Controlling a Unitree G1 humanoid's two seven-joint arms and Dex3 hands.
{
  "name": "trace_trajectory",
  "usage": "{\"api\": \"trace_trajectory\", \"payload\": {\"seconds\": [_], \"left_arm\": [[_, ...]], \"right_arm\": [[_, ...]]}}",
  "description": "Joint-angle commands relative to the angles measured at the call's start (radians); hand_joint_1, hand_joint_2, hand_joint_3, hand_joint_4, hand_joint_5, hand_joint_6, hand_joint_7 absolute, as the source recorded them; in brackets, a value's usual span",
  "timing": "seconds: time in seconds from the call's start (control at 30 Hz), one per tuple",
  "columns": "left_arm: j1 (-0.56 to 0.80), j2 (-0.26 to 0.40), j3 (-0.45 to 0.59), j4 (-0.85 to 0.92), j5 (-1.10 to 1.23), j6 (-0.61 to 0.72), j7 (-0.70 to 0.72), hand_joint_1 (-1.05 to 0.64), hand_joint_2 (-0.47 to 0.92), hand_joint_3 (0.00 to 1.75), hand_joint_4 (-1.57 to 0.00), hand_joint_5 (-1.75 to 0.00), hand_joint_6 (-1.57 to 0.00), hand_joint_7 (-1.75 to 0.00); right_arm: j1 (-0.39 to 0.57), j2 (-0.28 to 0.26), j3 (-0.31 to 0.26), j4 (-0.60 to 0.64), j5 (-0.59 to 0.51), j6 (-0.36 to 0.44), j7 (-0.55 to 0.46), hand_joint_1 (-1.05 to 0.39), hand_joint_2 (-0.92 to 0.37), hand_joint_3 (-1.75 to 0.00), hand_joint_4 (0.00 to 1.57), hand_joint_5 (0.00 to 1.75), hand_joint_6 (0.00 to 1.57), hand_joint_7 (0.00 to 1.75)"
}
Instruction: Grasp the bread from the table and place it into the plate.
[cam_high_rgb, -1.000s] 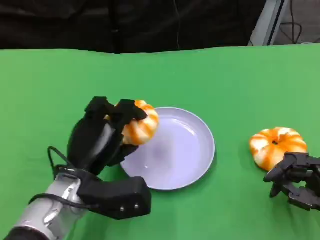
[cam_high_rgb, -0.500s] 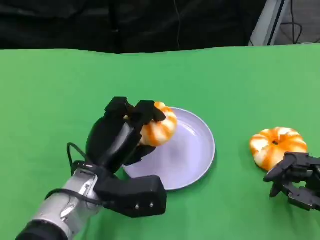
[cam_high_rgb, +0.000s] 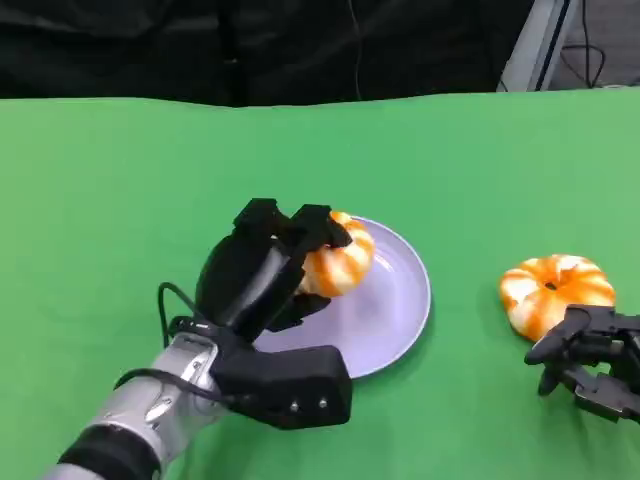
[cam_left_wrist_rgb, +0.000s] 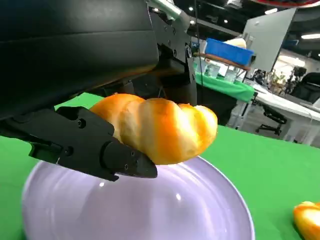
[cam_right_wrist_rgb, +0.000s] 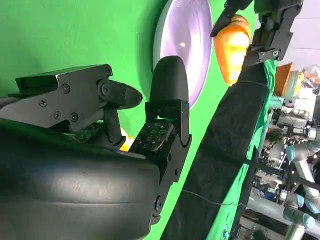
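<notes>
My left hand (cam_high_rgb: 262, 272) grips an orange-and-white twisted bread roll (cam_high_rgb: 338, 265) and holds it above the left half of the pale lilac plate (cam_high_rgb: 395, 310). In the left wrist view the bread roll (cam_left_wrist_rgb: 160, 129) hangs clear over the plate (cam_left_wrist_rgb: 150, 210), pinched between black fingers (cam_left_wrist_rgb: 85, 145). A second bread (cam_high_rgb: 555, 292) lies on the green table at the right. My right hand (cam_high_rgb: 590, 362) rests just in front of that bread with its fingers apart and nothing in them. The right wrist view shows the plate (cam_right_wrist_rgb: 187, 45) and the held roll (cam_right_wrist_rgb: 231, 46) beyond.
Green cloth (cam_high_rgb: 150, 180) covers the table, whose far edge meets a dark backdrop. A black cable loops from my left forearm (cam_high_rgb: 165, 400). The second bread (cam_left_wrist_rgb: 309, 224) shows at the edge of the left wrist view.
My left hand has carried the bread roll to the right, from the plate's left rim to over the plate. The right hand and the second bread have stayed in place.
</notes>
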Motion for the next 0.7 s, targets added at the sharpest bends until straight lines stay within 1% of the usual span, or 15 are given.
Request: {"api": "trace_trajectory", "payload": {"seconds": [0.03, 0.33, 0.4, 0.47, 0.57, 0.7], "left_arm": [[-0.024, 0.005, -0.005, 0.017, -0.003, -0.007, -0.015, -0.07, 0.92, 0.17, -0.18, -1.68, -0.29, -1.41], [-0.029, -0.002, -0.007, 0.02, -0.007, -0.002, -0.024, -0.07, 0.92, 0.15, -0.19, -1.68, -0.29, -1.41], [-0.062, -0.033, -0.027, 0.083, 0.005, -0.002, -0.025, -0.09, 0.92, 0.18, -0.2, -1.69, -0.3, -1.41], [-0.084, -0.049, -0.037, 0.128, 0.008, -0.011, -0.02, -0.11, 0.92, 0.2, -0.2, -1.7, -0.31, -1.41], [-0.096, -0.054, -0.042, 0.156, 0.006, -0.022, -0.008, -0.11, 0.92, 0.19, -0.2, -1.71, -0.32, -1.39], [-0.101, -0.059, -0.041, 0.169, -0.006, -0.024, -0.025, -0.11, 0.92, 0.24, -0.19, -1.7, -0.32, -1.39]], "right_arm": [[0.001, -0.009, -0.001, 0.0, 0.002, -0.012, -0.006, 0.05, -0.86, -0.55, 0.87, 1.36, 0.97, 0.87], [0.0, -0.008, -0.002, 0.0, 0.004, -0.011, -0.006, 0.05, -0.85, -0.57, 0.87, 1.37, 0.97, 0.87], [0.003, -0.009, 0.003, -0.004, -0.01, -0.019, -0.023, 0.05, -0.85, -0.57, 0.87, 1.37, 0.98, 0.87], [0.004, -0.009, 0.007, -0.005, -0.017, -0.022, -0.033, 0.05, -0.84, -0.59, 0.86, 1.37, 0.97, 0.89], [0.004, -0.009, 0.01, -0.005, -0.017, -0.02, -0.037, 0.05, -0.83, -0.6, 0.86, 1.37, 0.97, 0.9], [0.006, -0.009, 0.011, -0.01, -0.016, -0.013, -0.04, 0.04, -0.83, -0.61, 0.86, 1.38, 0.96, 0.91]]}}
